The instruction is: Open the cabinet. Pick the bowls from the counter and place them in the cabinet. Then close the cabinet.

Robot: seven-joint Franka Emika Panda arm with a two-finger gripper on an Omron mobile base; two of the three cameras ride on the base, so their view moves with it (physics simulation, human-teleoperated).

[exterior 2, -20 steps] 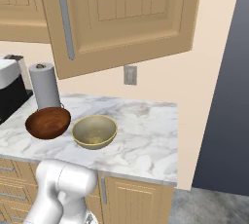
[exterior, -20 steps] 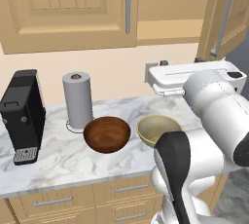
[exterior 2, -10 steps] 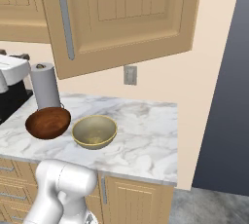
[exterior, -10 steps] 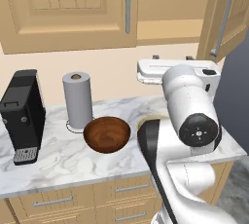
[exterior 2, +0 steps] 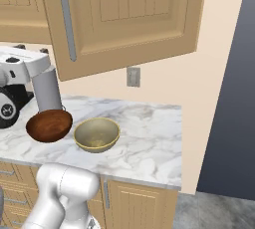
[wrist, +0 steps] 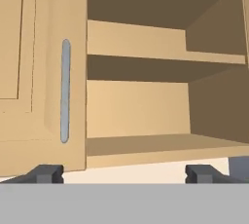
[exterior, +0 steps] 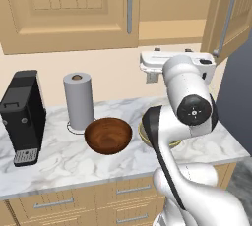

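Note:
The cabinet [wrist: 146,96] has its right half open, showing a bare wooden shelf [wrist: 165,47]. Its left door [exterior: 69,9] is closed; the right door [exterior 2: 129,14] is swung out over the counter [exterior 2: 149,133]. On the counter sit two bowls side by side: a dark reddish-brown one [exterior: 108,135] and a pale beige one [exterior 2: 96,134], which my arm partly hides in the left base view. My gripper [wrist: 124,173] is open and empty, raised above the bowls and facing the open cabinet. Its white hand [exterior: 172,65] hangs just under the cabinet.
A black coffee machine [exterior: 22,117] and a paper towel roll [exterior: 78,102] stand on the counter's left. Drawers [exterior: 118,190] run beneath it. A wall outlet [exterior 2: 132,76] sits behind the bowls. A dark tall panel [exterior 2: 234,98] bounds the right side.
My arm has swung left and turned, carrying the hand leftward; it now enters the right base view's left edge. Bowls and doors have not moved.

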